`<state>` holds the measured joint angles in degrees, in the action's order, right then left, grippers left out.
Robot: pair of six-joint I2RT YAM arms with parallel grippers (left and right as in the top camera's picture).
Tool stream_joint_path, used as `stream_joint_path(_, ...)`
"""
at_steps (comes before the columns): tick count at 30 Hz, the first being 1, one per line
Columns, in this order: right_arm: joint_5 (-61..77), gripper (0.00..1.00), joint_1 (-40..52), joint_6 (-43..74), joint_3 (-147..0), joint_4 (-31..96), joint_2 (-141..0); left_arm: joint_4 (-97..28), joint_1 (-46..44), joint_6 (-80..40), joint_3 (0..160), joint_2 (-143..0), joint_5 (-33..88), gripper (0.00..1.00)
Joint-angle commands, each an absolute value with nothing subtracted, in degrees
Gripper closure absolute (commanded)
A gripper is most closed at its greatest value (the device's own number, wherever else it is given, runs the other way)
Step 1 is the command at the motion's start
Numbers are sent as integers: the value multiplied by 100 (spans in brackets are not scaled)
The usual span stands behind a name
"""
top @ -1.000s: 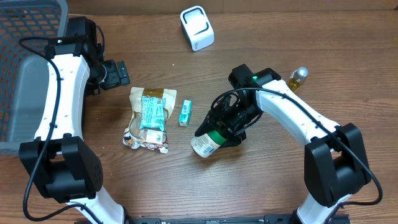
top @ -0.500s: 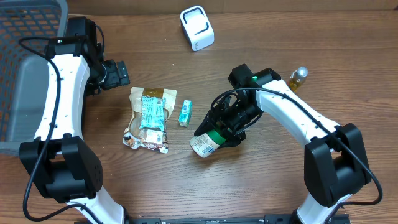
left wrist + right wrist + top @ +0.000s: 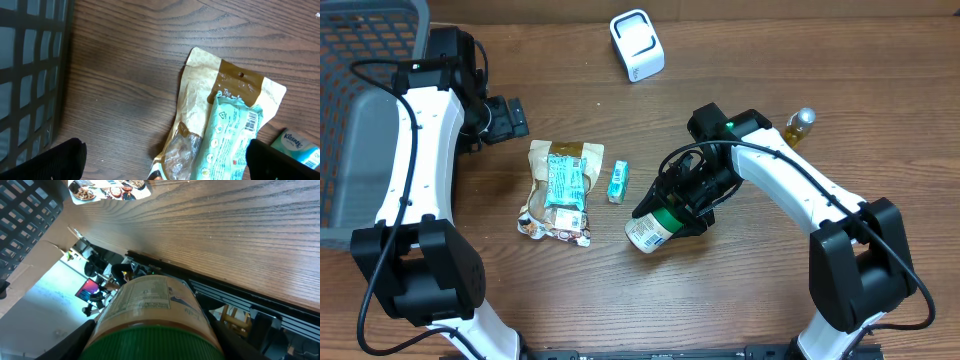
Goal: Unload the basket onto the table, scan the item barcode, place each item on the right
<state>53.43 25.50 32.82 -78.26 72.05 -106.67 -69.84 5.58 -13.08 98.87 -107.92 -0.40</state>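
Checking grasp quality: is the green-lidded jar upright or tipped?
Tipped: the jar points sideways in the right gripper, green lid toward the wrist.

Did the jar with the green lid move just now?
No. The jar is still just right of the teal box, held by the right gripper.

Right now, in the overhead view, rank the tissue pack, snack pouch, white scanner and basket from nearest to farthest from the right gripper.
From the right gripper:
1. tissue pack, just to its left.
2. snack pouch, farther left.
3. white scanner, top centre.
4. basket, far left edge.
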Motion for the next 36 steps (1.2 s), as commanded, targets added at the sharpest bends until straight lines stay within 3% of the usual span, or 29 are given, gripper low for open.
stream_joint_path(1, 5564, 76, 2536, 3319, -7994, 7210, -10652, -6978, 521, -1221, 9861, -10757, 3, 1)
stream_joint_path(36, 5496, 75, 2536, 3319, -7994, 7212, -10652, -6978, 521, -1221, 9861, -10757, 1, 0)
